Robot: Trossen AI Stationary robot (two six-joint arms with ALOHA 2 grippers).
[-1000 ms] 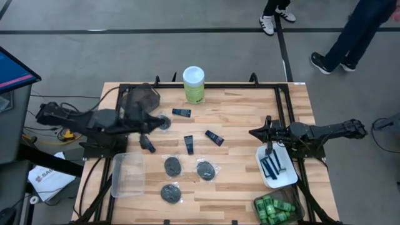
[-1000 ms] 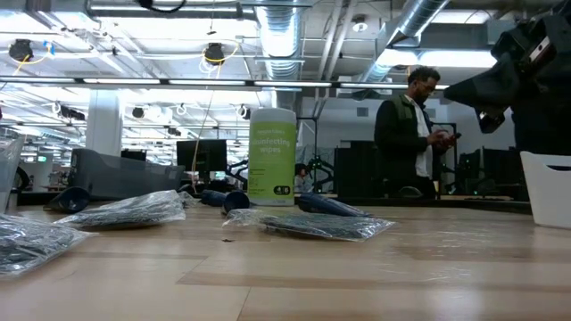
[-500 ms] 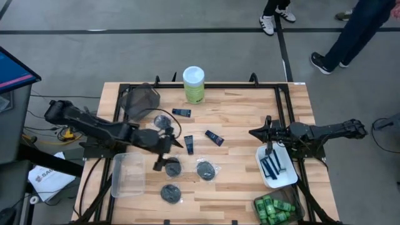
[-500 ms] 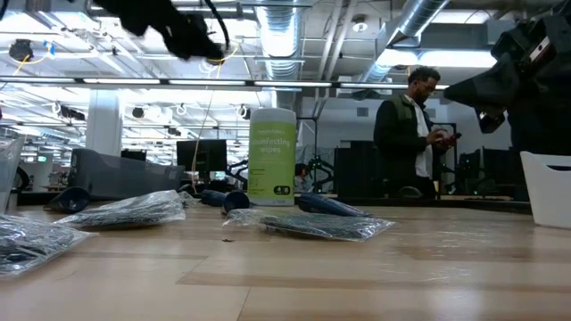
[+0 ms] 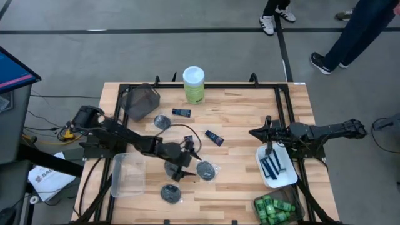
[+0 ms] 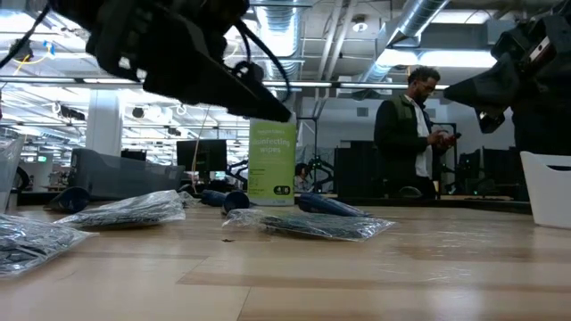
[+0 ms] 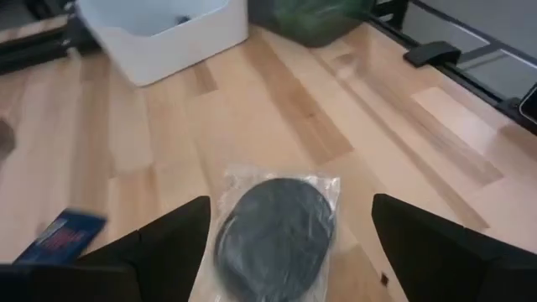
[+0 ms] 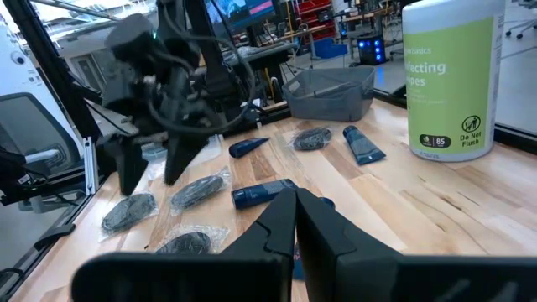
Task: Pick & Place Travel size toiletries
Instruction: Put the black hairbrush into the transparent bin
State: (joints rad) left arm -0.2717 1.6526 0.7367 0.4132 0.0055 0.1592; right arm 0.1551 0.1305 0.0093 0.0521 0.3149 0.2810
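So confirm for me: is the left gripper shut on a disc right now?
No. In the left wrist view, the left gripper's fingers stand wide apart above a bagged black disc lying on the table.

The table (image 5: 244, 119) is pale wooden planking with a smooth, faintly shiny finish, framed in matt black metal. The black discs (image 7: 273, 226) lie sealed in crinkly clear plastic wrap that catches the light, and the navy tubes (image 8: 263, 195) look like soft satin plastic. The white tray (image 5: 284, 178) is smooth plastic, the green canister (image 8: 450, 80) wears a glossy printed label, and the left gripper (image 7: 285, 239) is dull black plastic.
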